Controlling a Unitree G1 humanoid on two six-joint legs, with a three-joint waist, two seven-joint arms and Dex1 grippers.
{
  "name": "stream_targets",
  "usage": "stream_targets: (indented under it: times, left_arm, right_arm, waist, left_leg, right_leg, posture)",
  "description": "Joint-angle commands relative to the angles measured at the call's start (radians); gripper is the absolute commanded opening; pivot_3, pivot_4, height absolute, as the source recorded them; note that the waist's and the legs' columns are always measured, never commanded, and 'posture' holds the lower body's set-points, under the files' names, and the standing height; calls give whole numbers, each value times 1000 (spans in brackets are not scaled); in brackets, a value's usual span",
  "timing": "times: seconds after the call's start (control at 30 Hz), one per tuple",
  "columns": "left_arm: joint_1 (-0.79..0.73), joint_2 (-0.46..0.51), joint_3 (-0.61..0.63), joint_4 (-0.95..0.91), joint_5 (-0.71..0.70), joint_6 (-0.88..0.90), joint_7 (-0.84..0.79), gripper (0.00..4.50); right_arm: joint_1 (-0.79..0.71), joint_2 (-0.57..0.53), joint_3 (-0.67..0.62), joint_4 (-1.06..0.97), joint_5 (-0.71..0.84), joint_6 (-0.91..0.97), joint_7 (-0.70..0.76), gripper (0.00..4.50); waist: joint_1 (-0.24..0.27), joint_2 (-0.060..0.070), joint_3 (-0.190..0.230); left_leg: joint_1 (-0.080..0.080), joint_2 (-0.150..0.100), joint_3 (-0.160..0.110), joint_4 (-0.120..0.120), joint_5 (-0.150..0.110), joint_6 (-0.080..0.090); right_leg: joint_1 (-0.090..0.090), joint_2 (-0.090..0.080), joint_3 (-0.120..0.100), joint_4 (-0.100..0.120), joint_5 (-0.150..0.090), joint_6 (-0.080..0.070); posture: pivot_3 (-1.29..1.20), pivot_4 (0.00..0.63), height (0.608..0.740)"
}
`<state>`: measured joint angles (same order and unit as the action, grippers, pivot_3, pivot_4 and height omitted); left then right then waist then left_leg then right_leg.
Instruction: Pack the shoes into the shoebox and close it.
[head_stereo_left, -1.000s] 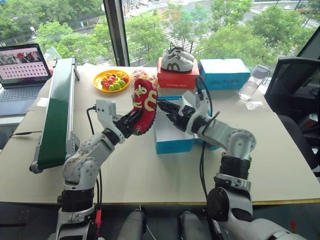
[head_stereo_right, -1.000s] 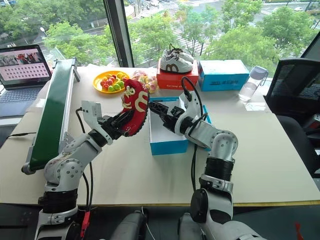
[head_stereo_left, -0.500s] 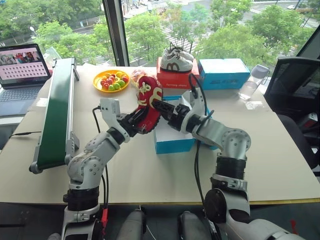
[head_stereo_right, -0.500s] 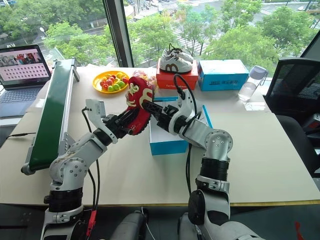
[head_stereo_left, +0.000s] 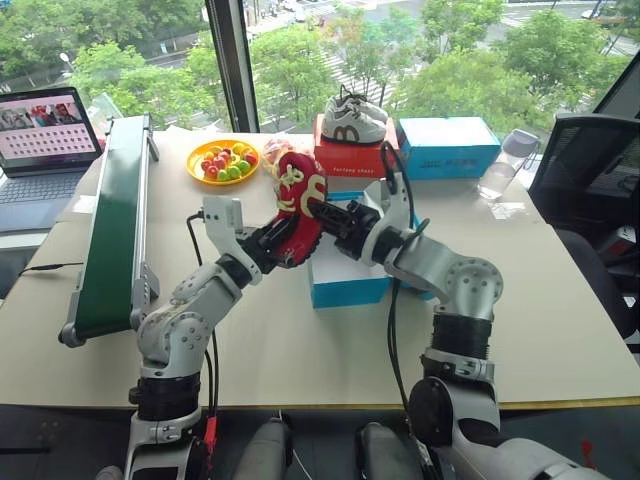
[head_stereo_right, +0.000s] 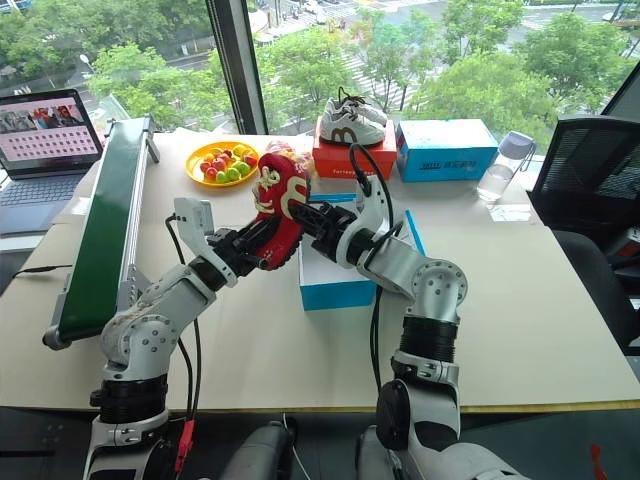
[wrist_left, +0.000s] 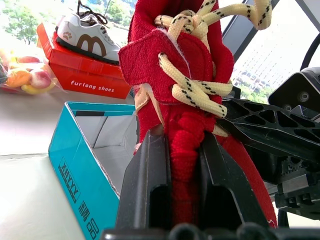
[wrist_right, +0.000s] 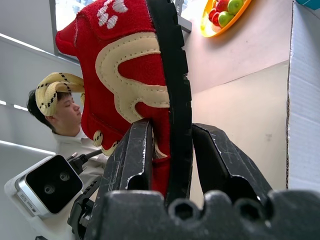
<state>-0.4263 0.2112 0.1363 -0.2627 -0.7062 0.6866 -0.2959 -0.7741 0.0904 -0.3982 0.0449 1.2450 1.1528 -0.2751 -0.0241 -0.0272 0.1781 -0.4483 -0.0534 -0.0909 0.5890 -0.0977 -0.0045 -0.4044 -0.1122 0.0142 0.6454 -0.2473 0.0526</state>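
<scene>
A red shoe (head_stereo_left: 298, 198) with cream markings and laces hangs in the air above the table, just left of the open blue shoebox (head_stereo_left: 346, 285). My left gripper (head_stereo_left: 279, 238) is shut on the shoe's opening, its fingers (wrist_left: 145, 185) clamping the red fabric (wrist_left: 185, 75). From the other side, my right gripper (head_stereo_left: 322, 212) is shut on the sole edge, with one finger (wrist_right: 131, 155) on the shoe's side (wrist_right: 125, 60) and the other against the black sole. The shoebox (wrist_left: 75, 170) shows its white inside.
A red box (head_stereo_left: 355, 160) bearing white-and-grey sneakers (head_stereo_left: 352, 120) and another blue box (head_stereo_left: 448, 148) stand behind. A yellow fruit plate (head_stereo_left: 222, 160), a green conveyor (head_stereo_left: 115, 225), a laptop (head_stereo_left: 45, 140) and a clear bottle (head_stereo_left: 500, 165) are around. A person (wrist_right: 60, 115) is nearby.
My right gripper has reached the red shoe and shut its fingers on the sole edge. The left gripper keeps its hold, and the shoe has tipped a little.
</scene>
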Motion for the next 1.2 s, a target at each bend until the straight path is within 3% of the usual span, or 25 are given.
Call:
stream_targets:
  times: [0.03, 0.23, 0.3, 0.47, 0.8, 1.03, 1.2]
  left_arm:
    - [-15, -8, -17, -24, 1, -15, -12, 169]
    - [-11, -10, -29, -22, 7, -17, -17, 169]
    - [-6, -9, -36, -24, 13, -22, -24, 1150]
    - [4, -17, -44, -40, 6, -9, -31, 2875]
    - [83, 46, -37, -94, 21, 1, -73, 2875]
    - [222, 291, -124, -147, 201, -155, -282, 2875]
    - [258, 371, -144, -141, 243, -224, -380, 2875]
  right_arm:
    - [17, 72, 26, -80, 78, -49, -17, 340]
    - [35, 37, 70, -101, 77, -68, -19, 323]
    - [43, 31, 73, -107, 71, -78, -22, 323]
    - [55, 23, 52, -99, 87, -115, -43, 323]
    - [16, -87, -37, -19, 59, -239, -71, 323]
    - [-24, -260, 8, 73, 19, -131, -22, 323]
    - [-56, -374, 149, 152, -132, -44, 101, 323]
  waist:
    - [0, 0, 0]
    - [0, 0, 0]
    - [0, 0, 0]
    - [0, 0, 0]
    - [1, 2, 1]
    - [-5, 4, 3]
    - [-5, 6, 3]
  left_leg:
    - [0, 0, 0, 0, 0, 0]
    - [0, 0, 0, 0, 0, 0]
    - [-1, 0, 0, 0, 0, 0]
    - [-1, 0, 0, 0, 0, 0]
    - [-3, 0, -1, 0, 0, 0]
    - [-3, 1, 0, -2, 0, 0]
    - [-3, 2, 2, -6, 0, 0]
  right_leg:
    - [0, 0, 0, 0, 0, 0]
    - [0, 0, 0, 0, 0, 0]
    - [0, 0, 0, -1, 0, 0]
    - [0, 0, 0, -1, 0, 0]
    - [-1, 0, -1, -3, 0, 0]
    - [-2, 0, 0, -3, -1, -1]
    - [-4, -1, 0, -4, -2, -4]
  posture:
    - [0, 150, 730]
    - [0, 150, 730]
    - [0, 150, 730]
    - [0, 150, 730]
    - [0, 150, 730]
    - [0, 150, 730]
    - [0, 150, 730]
